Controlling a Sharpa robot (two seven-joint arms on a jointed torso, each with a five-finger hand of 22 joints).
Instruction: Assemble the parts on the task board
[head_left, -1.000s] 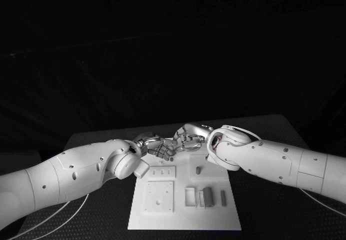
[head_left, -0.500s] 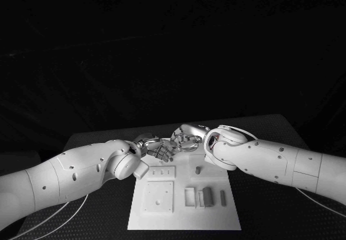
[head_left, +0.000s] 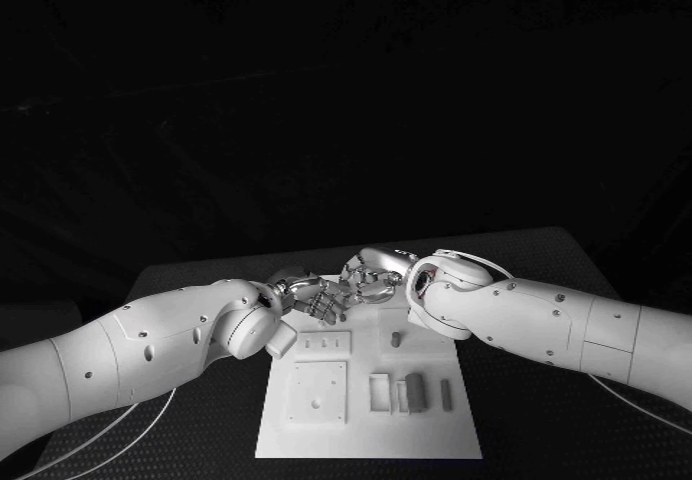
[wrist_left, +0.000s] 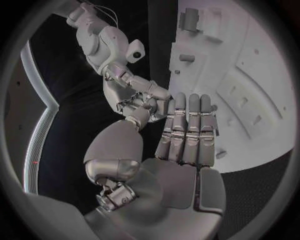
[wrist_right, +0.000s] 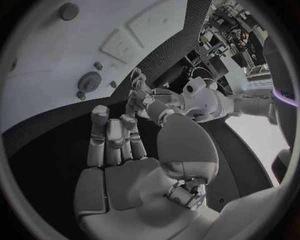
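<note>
Hands met just beyond the task board (head_left: 369, 440): left hand (head_left: 313, 296) flat and empty, right hand (head_left: 374, 274) loosely curled, its hold unclear, so any handover wanted slow, aligned fingers.

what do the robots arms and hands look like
Both arms are smooth white shells with small dark screw holes and thin panel seams, the left arm and the right arm alike. Each ends in a silver metallic robot hand, left and right, with segmented fingers and padded palms. Thin pale cables hang beneath the left arm.
</note>
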